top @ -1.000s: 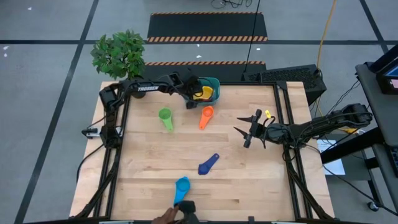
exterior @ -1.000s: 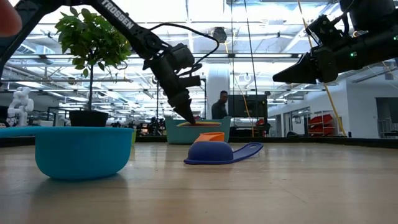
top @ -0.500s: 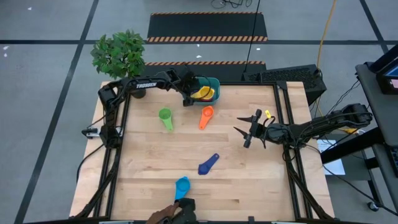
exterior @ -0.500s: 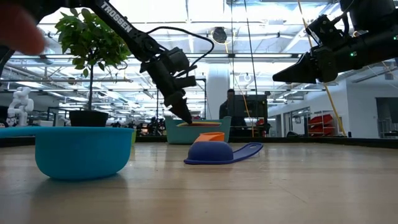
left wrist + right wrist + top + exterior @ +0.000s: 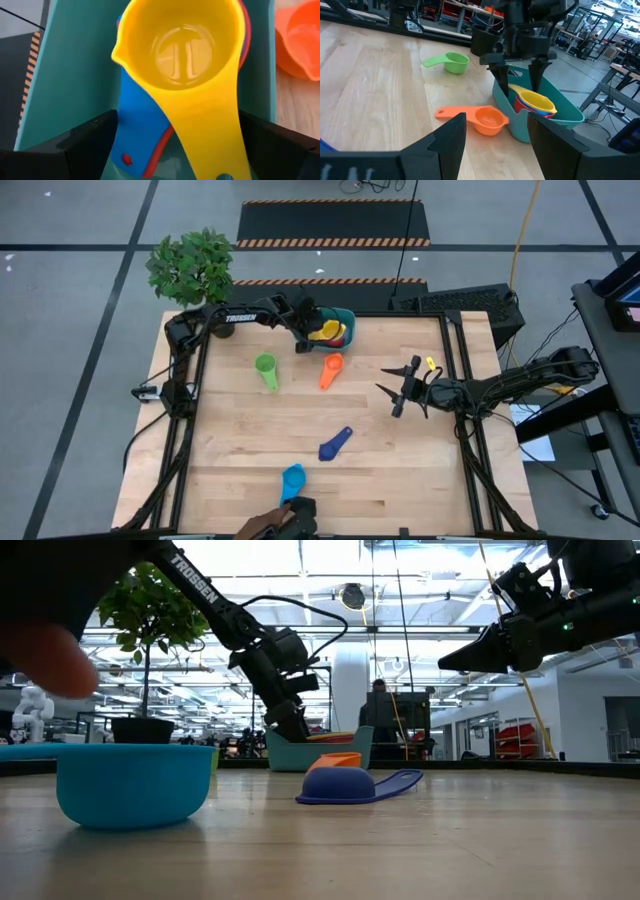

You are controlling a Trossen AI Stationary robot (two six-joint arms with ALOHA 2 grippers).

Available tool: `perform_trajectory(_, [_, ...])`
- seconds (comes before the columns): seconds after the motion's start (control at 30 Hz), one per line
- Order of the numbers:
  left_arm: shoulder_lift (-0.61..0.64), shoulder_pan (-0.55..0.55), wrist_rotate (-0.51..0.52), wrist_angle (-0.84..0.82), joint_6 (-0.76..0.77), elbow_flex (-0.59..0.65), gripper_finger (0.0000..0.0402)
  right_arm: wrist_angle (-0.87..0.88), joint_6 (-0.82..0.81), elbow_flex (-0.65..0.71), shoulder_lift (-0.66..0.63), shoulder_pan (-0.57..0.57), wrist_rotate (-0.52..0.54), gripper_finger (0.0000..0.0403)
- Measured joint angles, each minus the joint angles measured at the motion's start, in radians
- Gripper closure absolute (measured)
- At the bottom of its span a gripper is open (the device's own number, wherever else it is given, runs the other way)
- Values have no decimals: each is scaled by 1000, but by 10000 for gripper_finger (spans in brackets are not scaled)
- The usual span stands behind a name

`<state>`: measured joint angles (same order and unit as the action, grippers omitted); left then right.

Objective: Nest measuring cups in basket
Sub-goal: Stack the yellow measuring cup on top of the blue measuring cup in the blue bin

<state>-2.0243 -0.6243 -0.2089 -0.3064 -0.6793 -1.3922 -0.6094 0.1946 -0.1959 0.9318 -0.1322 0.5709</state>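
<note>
Since a second ago the left gripper [image 5: 304, 338] has sunk a little at the basket [image 5: 347, 315], and a person's hand [image 5: 268, 527] has crept further in at the table's front edge. In the low view that hand [image 5: 45, 658] is a large blur that covers the upper left corner.

The left gripper's fingers stand wide apart and empty, reaching down into the teal basket at the table's far edge. Its wrist view looks down between the two dark fingers [image 5: 87, 137] onto a yellow cup [image 5: 187, 47] lying on top of a stack inside the basket. A blue cup [image 5: 137, 132] and a red cup [image 5: 161, 150] sit beneath it, mostly hidden (only handles and rims peek out).

On the table, an orange cup [image 5: 331, 368] lies just beside the basket. A green cup [image 5: 266, 369] lies to the left of it. A dark blue cup [image 5: 334, 444] rests near the table's middle, and a light blue cup [image 5: 292, 481] lies close to the hand at the front.

The right gripper [image 5: 398, 393] waits in the air over the right side of the table. Its fingers are part open and seem to hold nothing. A potted plant [image 5: 192, 268] stands off the table's far left corner.
</note>
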Motion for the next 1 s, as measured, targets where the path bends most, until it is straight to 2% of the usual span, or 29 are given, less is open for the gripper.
perform_trajectory(0.13, [0, 0, 2, 4, 17, 0, 9, 0, 1, 0, 0, 0, 0, 200])
perform_trajectory(0.27, [0, 5, 47, -5, 29, 0, 14, 0, 1, 0, 0, 0, 0, 200])
perform_trajectory(0.37, [4, 10, 88, -14, 18, 0, 39, 0, 1, 0, 0, 0, 0, 200])
perform_trajectory(0.6, [13, 11, 105, 21, 27, 0, 111, 0, 1, 0, 0, 0, 0, 200])
perform_trajectory(0.83, [14, 21, 105, -3, 26, 0, 124, 10, 1, 0, 0, 0, 0, 200])
perform_trajectory(1.0, [26, 33, 108, -51, 9, 0, 152, 10, 4, 0, 0, 0, 1, 200])
